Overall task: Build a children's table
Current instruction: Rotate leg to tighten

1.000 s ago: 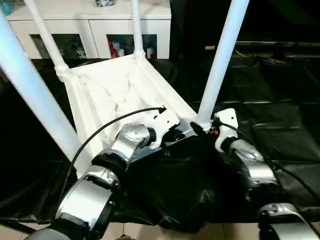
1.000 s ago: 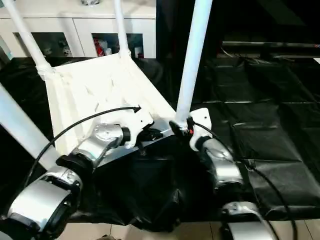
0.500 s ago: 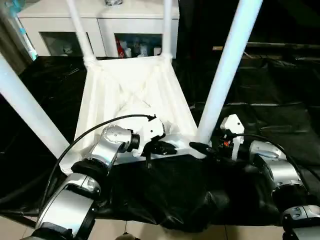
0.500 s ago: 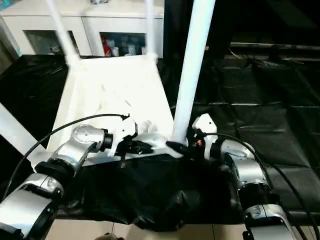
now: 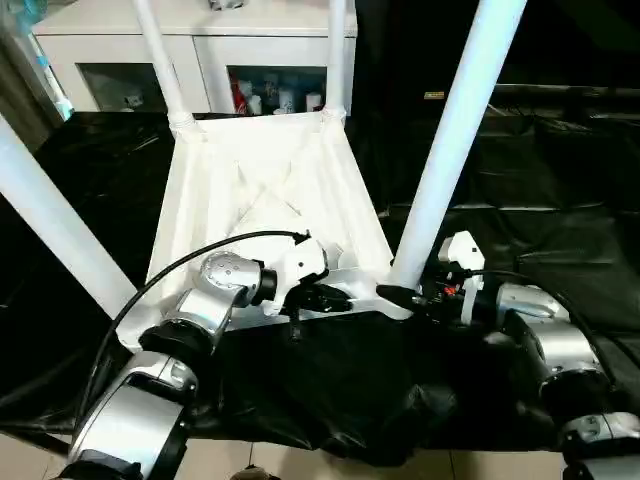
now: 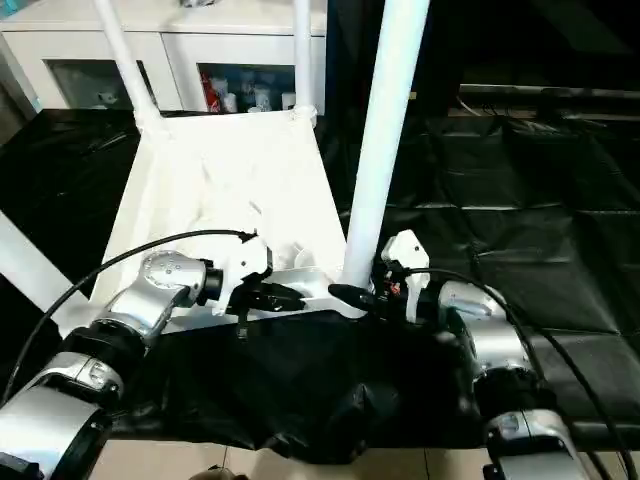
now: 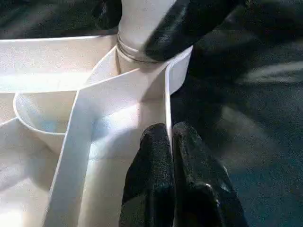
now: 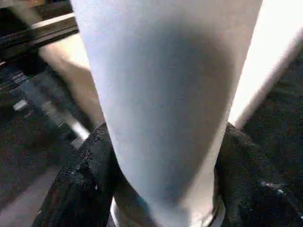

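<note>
- The tabletop [image 5: 265, 190] lies upside down in the centre of the head views, ribbed underside up, on a surface covered in black sheeting [image 5: 560, 250].
- All four legs stand in its corner sockets: two at the far corners near the top of the frame, one running off the left edge, and the near right leg [image 5: 450, 140] rising through the upper right.
- The left gripper [image 5: 335, 297], at lower centre, has its fingers [image 7: 158, 156] pressed together with the tabletop's near rim wall pinched between them, as the left wrist view shows.
- The right gripper [image 5: 405, 297], at lower right, has its fingers [image 8: 87, 184] spread around the base of the near right leg, one on each side; I cannot tell whether they press on it.
- Judged step: seating the last leg while the left gripper steadies the top.
- Next move likely calls for a firm hold low on the leg and a push or twist into the socket, keeping the rim from sliding on the sheeting.
- A white cabinet [image 5: 200, 40] stands behind, at upper left.
</note>
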